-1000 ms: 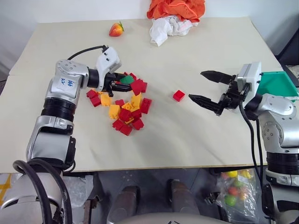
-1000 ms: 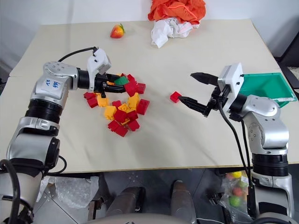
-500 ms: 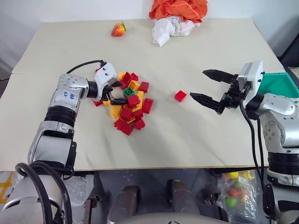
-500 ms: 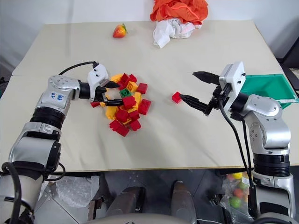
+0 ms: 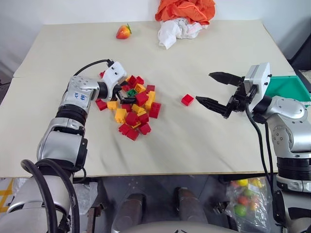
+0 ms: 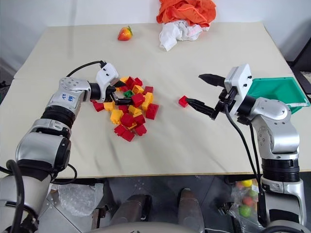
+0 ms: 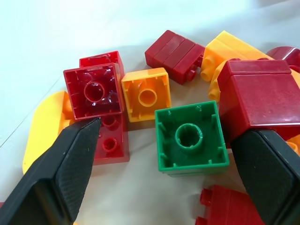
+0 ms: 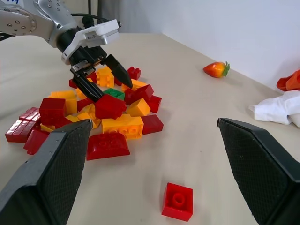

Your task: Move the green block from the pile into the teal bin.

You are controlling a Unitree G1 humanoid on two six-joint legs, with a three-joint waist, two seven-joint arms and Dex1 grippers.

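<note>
Both arms are silver-grey metal in rounded segments with black ribbed bands at the joints. The left arm bears a white label with blue writing. Black cables loop along both arms — white housings carry black, textured fingers.

We see the green block and the pile in glossy moulded plastic; the table surface looks matt; the orange cloth is crumpled fabric.

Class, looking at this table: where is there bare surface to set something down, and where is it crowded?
Bare: the tabletop between the lone red plastic brick and the heap of red and yellow-orange toy bricks, and the near edge. Crowded: the heap, where the open left gripper straddles the green brick.
</note>
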